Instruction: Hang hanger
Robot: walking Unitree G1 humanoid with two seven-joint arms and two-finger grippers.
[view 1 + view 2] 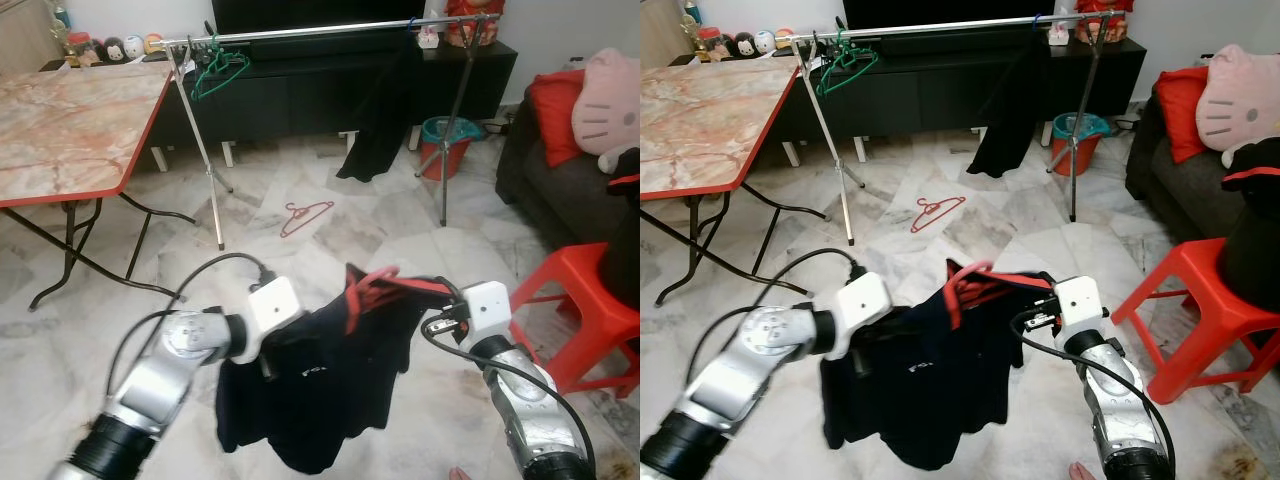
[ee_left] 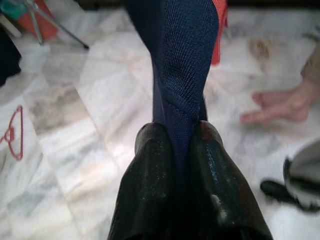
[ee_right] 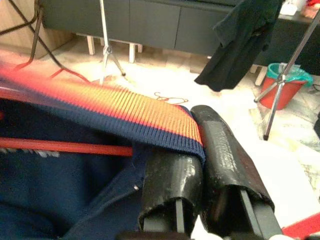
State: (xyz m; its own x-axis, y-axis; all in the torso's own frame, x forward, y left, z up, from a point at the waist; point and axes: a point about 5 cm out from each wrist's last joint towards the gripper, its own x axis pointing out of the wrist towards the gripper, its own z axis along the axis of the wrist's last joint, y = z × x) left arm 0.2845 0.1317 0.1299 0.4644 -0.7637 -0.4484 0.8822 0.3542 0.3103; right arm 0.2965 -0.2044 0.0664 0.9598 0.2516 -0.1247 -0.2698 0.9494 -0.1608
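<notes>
Head stereo pair looked forward-down, sharing clothes rail (image 1: 320, 30) and floor (image 1: 300, 200); wrist cameras sat close behind fingers (image 2: 150, 185).

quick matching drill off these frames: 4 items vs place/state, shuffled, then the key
1. dark shirt
2. green hangers
3. red hanger
4. black garment

A. lying on the floor beneath the rack
B. hooked near the rail's end by the table
C. draped from the rail, near the bucket
D. held up between left gripper and right gripper

Pairs: 1-D, 2-B, 3-A, 4-C
</notes>
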